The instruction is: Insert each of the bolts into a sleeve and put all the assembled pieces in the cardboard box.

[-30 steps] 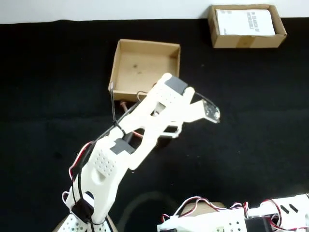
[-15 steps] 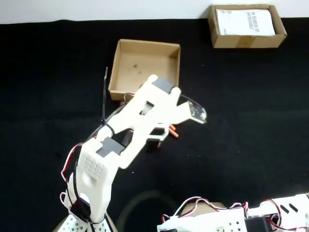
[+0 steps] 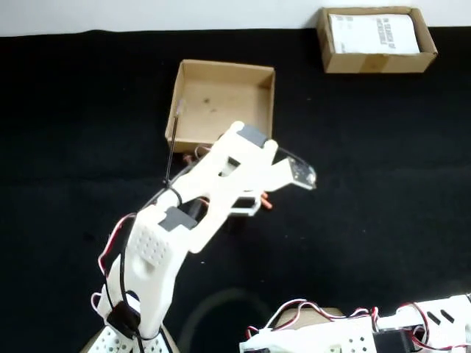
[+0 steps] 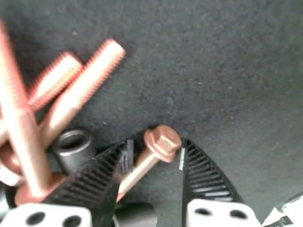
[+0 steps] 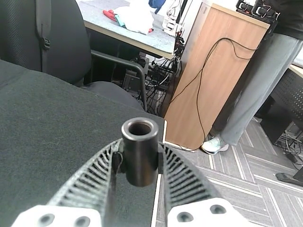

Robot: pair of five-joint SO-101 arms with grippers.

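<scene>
Straddling one bolt (image 4: 162,142), the left gripper (image 4: 154,153) stands narrowly spread and has not yet closed. The shank runs back between its jaws along their length, and the hex head sits just past the fingertips. Further bolts (image 4: 80,85) and a loose sleeve (image 4: 72,147) lie just to one side. The right gripper (image 5: 138,158) pinches an upright sleeve (image 5: 139,137), bore opening away from it, apparently well apart from the bolt.
</scene>
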